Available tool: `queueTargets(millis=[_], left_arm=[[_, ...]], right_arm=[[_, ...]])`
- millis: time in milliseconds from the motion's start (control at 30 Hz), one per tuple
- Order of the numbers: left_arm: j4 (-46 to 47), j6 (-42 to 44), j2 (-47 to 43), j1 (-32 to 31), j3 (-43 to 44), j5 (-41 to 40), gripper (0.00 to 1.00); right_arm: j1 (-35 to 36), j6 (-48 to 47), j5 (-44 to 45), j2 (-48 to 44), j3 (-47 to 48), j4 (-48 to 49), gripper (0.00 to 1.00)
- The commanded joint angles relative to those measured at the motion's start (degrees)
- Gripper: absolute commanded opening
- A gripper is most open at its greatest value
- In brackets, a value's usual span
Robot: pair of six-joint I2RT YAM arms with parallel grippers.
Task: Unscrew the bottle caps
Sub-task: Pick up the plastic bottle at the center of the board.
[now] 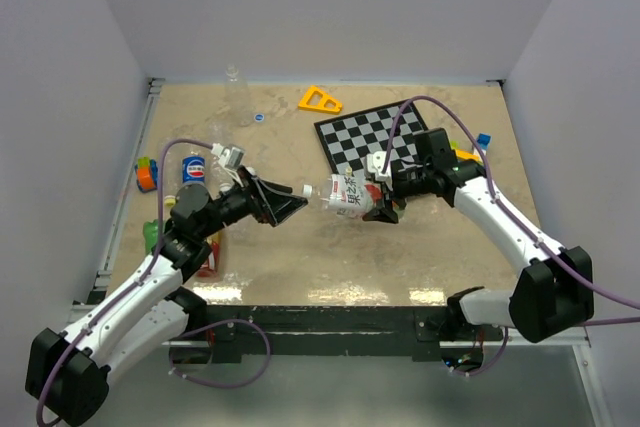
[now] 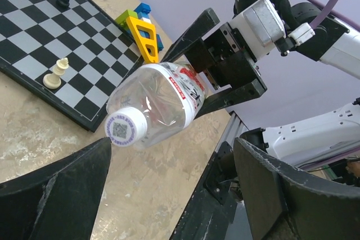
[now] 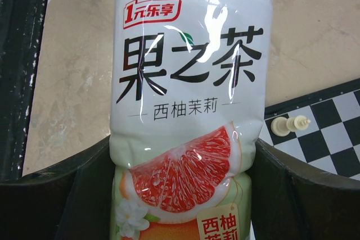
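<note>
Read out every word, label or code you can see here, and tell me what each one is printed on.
"1元乐享": red box on the tea bottle label.
"果之茶": large black characters, mid-label.
"西柚茉莉": small line beneath, repeated on the orange tag below, which is cut off.
Red band at the label's top: cut off, unreadable.
white cap: a QR code, no words.
blue cola bottle: label too small to read.

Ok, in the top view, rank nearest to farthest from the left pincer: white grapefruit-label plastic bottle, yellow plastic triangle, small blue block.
1. White grapefruit-label plastic bottle, just ahead.
2. Yellow plastic triangle, toward the far side.
3. Small blue block, far right.
</note>
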Motion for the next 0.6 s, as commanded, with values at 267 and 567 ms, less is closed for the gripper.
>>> queueTargets(millis=[267, 567], left_arm=[[7.4, -5.1, 5.0, -2.0, -1.3, -6.8, 0.93], [10.6, -7.0, 10.1, -5.5, -0.7, -9.5, 0.78]], right_arm=[[0.3, -4.0, -3.4, 0.5, 3.4, -3.7, 0.11], [0.6, -4.5, -3.4, 1.9, 4.0, -4.7, 0.1]])
